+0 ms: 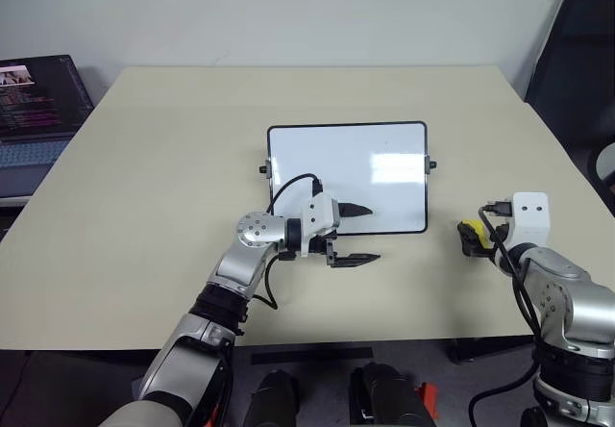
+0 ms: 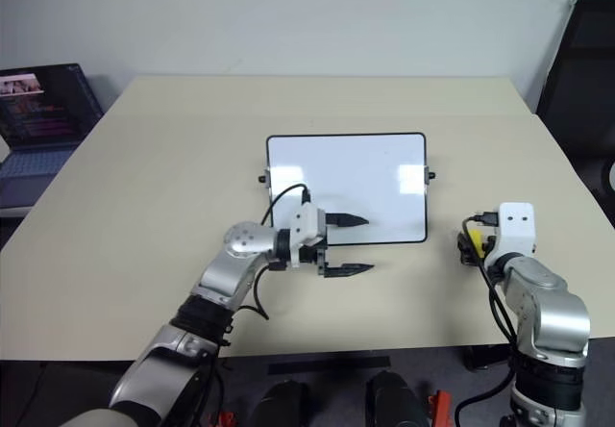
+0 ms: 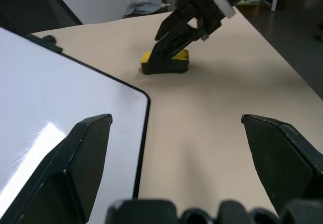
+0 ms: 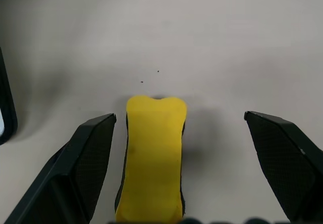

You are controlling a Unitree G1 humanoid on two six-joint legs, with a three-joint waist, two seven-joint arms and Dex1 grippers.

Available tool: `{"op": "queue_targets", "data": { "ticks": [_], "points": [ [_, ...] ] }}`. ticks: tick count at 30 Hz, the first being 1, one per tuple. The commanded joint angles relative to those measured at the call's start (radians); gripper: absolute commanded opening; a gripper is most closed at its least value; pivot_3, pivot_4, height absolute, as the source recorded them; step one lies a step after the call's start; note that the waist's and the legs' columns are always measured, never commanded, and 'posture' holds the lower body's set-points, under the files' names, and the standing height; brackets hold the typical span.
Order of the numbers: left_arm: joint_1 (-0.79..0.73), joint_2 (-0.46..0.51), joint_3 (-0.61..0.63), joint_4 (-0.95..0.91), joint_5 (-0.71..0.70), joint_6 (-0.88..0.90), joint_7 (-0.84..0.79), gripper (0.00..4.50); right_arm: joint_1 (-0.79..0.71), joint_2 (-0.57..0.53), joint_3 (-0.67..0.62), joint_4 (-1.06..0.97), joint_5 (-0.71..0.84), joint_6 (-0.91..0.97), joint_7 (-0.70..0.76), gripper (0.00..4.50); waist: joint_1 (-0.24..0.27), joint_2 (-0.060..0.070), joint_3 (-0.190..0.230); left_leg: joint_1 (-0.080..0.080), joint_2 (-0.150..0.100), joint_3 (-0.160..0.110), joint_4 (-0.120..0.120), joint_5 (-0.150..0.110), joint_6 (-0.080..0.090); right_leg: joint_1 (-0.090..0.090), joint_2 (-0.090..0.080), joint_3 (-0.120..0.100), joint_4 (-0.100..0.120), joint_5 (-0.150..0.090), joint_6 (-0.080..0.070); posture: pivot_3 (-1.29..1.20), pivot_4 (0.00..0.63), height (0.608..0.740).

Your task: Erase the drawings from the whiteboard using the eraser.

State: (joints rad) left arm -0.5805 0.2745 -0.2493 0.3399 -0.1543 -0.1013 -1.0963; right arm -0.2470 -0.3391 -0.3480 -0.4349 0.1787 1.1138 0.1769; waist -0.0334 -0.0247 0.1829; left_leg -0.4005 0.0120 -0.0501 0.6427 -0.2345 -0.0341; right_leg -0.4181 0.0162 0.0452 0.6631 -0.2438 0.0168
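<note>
Right gripper (image 4: 179,171) spread wide, straddling the eraser (image 4: 153,156) without touching it — black fingers (image 4: 83,163) well clear on both sides, yellow top facing up between them, block resting flat on the table (image 1: 144,206) just beside the whiteboard's right end. Looks light and squat, probably a firm plastic body over a softer black base, so little effort to lift but easy to nudge or tip if one finger arrives first. Best hold, by the look of it: across the two long sides, near the waist where the yellow narrows, pads low enough to catch the body and leave the base free. Over at the left gripper (image 1: 357,233), also parted and holding nothing, one finger above the whiteboard (image 1: 384,148) near its lower edge, the other past the frame above bare table. Board lying flat mid-table, glossy and likely slippery, thin black frame and small side knobs — liable to slide under a rubbing stroke unless steadied. No drawings to be made out on the white surface from here. Laptop (image 1: 34,110) off at the far left.
</note>
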Motion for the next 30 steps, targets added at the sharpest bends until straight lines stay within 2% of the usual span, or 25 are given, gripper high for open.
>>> {"op": "queue_targets", "data": {
  "ticks": [1, 3, 8, 13, 18, 23, 30],
  "points": [
    [0.02, 0.009, 0.043, -0.054, -0.006, -0.008, 0.06, 4.5, 0.02, 0.009, -0.045, -0.11, 0.023, -0.032, -0.006, 4.48, 0.0, 0.0, 0.0, 0.0, 0.0, 0.0, 0.0, 0.0, 0.0, 0.0, 0.0, 0.0, 0.0, 0.0, 0.0, 0.0, 0.15, 0.74],
    [0.04, 0.007, 0.063, -0.067, 0.001, 0.002, 0.116, 4.5, 0.058, 0.015, -0.046, -0.156, 0.03, -0.069, 0.003, 4.48, 0.002, 0.0, 0.0, 0.0, 0.0, 0.0, 0.0, 0.0, 0.0, 0.0, 0.0, -0.001, 0.0, 0.0, 0.0, 0.0, 0.15, 0.74],
    [0.167, -0.024, 0.125, -0.191, 0.021, 0.073, 0.339, 4.5, 0.241, 0.011, 0.005, -0.227, -0.005, -0.314, 0.046, 4.48, 0.002, 0.0, 0.0, 0.0, 0.0, 0.0, 0.0, 0.0, 0.0, 0.0, -0.001, 0.0, 0.0, 0.0, 0.0, 0.0, 0.15, 0.74],
    [0.338, -0.118, 0.191, -0.34, 0.058, 0.2, 0.625, 4.5, 0.42, 0.072, 0.046, -0.208, -0.033, -0.591, 0.055, 4.48, 0.002, 0.0, 0.0, 0.002, 0.001, -0.001, 0.001, 0.0, 0.0, 0.003, -0.002, 0.0, 0.0, 0.0, 0.001, 0.0, 0.15, 0.74],
    [0.495, -0.197, 0.196, -0.485, 0.122, 0.229, 0.822, 4.5, 0.548, 0.138, 0.102, -0.213, -0.053, -0.8, 0.053, 4.48, 0.001, 0.001, -0.001, 0.006, 0.002, -0.001, 0.001, 0.0, 0.0, 0.006, -0.002, 0.0, 0.0, 0.0, 0.001, 0.0, 0.15, 0.74],
    [0.58, -0.224, 0.192, -0.533, 0.155, 0.222, 0.912, 4.5, 0.582, 0.176, 0.138, -0.192, -0.065, -0.878, 0.031, 4.48, 0.002, 0.001, -0.001, 0.008, 0.002, -0.001, 0.001, 0.0, 0.0, 0.008, -0.003, 0.0, -0.001, -0.004, -0.006, 0.0, 0.15, 0.74],
    [0.599, -0.23, 0.139, -0.56, 0.152, 0.245, 0.911, 4.5, 0.589, 0.158, 0.16, -0.204, -0.083, -0.862, 0.028, 4.48, 0.004, 0.001, -0.001, 0.007, 0.001, -0.001, 0.0, 0.0, -0.001, 0.008, -0.003, 0.0, -0.003, -0.005, -0.006, 0.0, 0.15, 0.74]
  ]
}}
